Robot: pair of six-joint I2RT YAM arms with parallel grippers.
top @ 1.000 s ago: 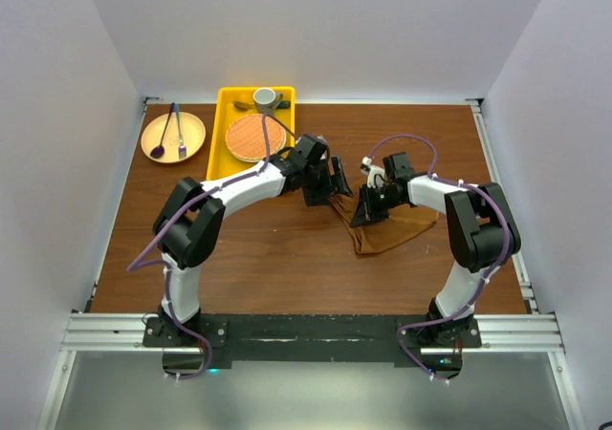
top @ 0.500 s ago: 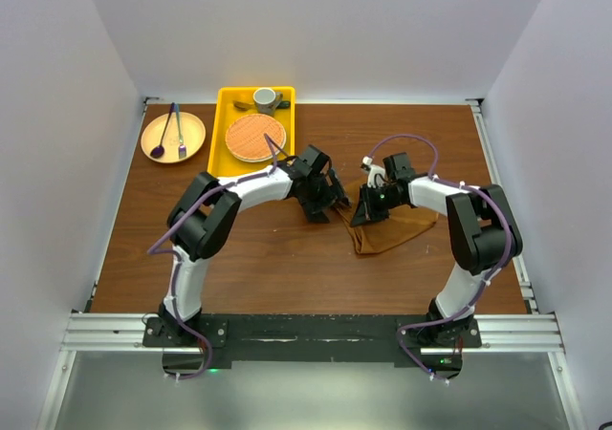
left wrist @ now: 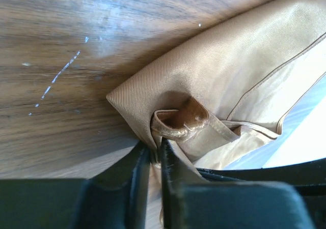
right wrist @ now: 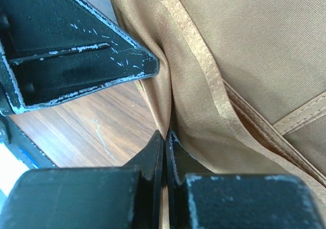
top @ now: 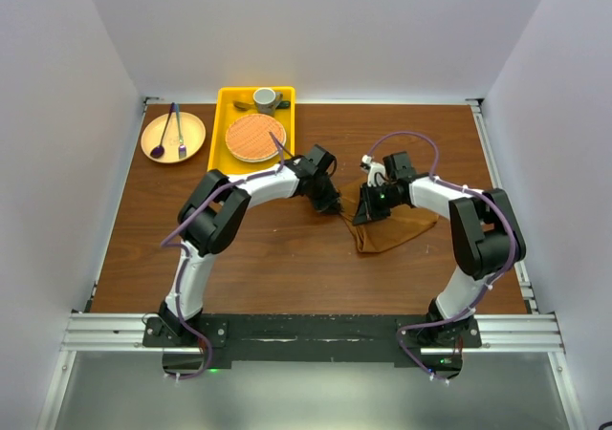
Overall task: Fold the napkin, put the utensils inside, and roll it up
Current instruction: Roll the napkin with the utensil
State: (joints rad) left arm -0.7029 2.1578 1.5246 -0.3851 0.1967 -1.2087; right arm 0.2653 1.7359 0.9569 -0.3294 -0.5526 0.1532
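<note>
Top external pose: left arm (top: 258,186) and right arm (top: 435,196) bend inward, wrists low over the table (top: 277,253).
Left claw (top: 333,206): nipped shut on a napkin (top: 397,229) corner.
Right claw (top: 363,216): pinched closed on a fold just beside it.
Napkin: bunched right of centre, long axis left-right, gripped corner pointing left.

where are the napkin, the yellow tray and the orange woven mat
napkin (top: 390,233), top view, middle of the folded cloth
yellow tray (top: 217,155), top view, bare left rim
orange woven mat (top: 251,136), top view, its centre
</note>
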